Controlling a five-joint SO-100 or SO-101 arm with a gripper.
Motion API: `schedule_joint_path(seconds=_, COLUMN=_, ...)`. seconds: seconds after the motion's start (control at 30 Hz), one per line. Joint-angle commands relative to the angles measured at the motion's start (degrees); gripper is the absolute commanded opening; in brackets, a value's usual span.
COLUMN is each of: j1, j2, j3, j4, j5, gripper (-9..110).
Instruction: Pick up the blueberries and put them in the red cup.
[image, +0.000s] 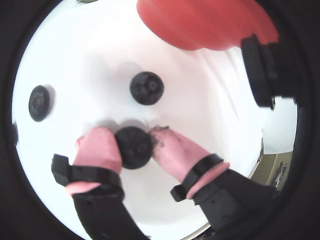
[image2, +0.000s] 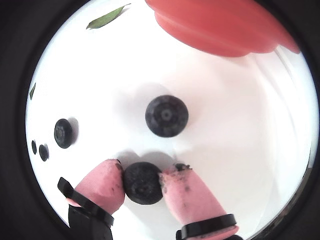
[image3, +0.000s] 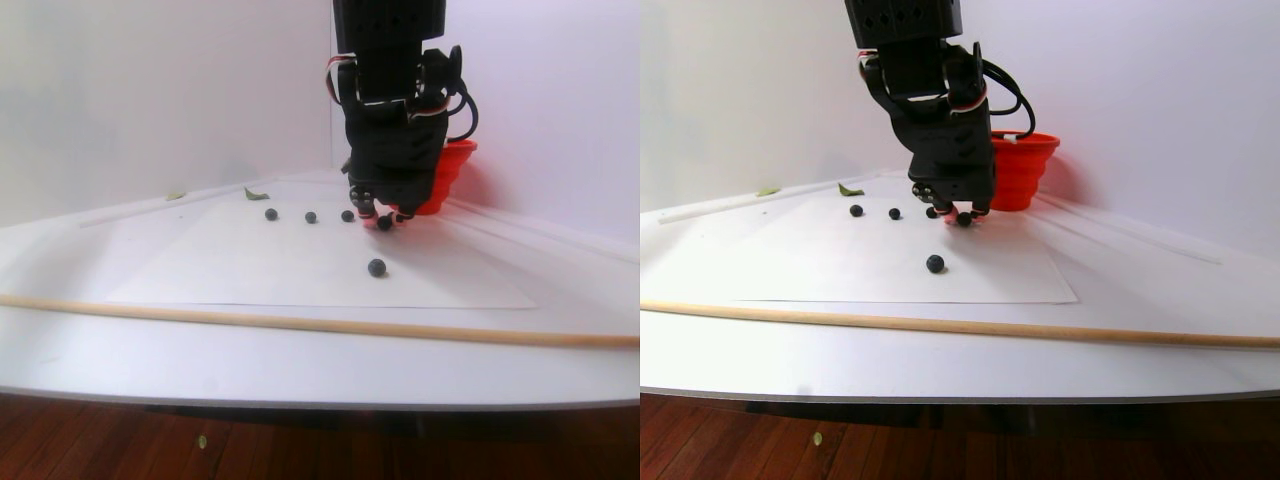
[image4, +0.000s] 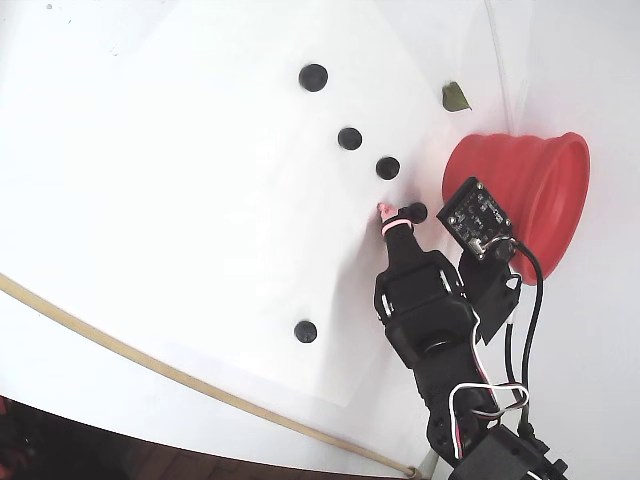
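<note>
Fixed view, left to right:

- Wooden rod (image4: 150, 362): lies slantwise across the white table (image4: 80, 150), along the lower edge of the white paper sheet (image4: 200, 200).
- Blueberries: five dark balls on the sheet. One lone berry (image4: 305, 331) sits low on the sheet, well apart from the rest. Three more run in a slanting line above: top berry (image4: 313, 77), middle berry (image4: 349, 138), lower berry (image4: 387, 167). The fifth, the held berry (image4: 415, 212), lies just past the line's lower end, near the cup.
- Gripper (image4: 400, 215): black arm entering from the bottom right, its pink-tipped fingers (image4: 386, 215) down at the sheet.
- Green leaf scrap (image4: 456, 96): above the cup, off the sheet's corner.
- Red cup (image4: 520, 195): at the right, just beside the gripper, its wide mouth facing right in this view.

Both wrist views:

- Gripper (image2: 142, 182): jaws narrowly parted and closed onto the held berry (image2: 143, 183), one pink pad (image2: 102, 182) pressing each side. Dark smudges mark the right pad.
- The berry sits squarely between the fingertips, low against the white sheet; whether it touches the sheet cannot be told.
- Another berry (image2: 166, 116) lies loose just beyond the fingertips, toward the red cup (image2: 225, 25) at the top edge.
</note>
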Motion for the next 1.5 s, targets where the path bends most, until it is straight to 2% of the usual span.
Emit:
schedule_joint_path(seconds=0.0, j1=-0.18, j2=7.73, j3=0.00, j4=-1.32, j5=-0.70, gripper=13)
schedule_joint_path(seconds=1.47, j1=0.00, j2=22.76, j3=11.51, j4=1.49, j5=-4.57, gripper=13)
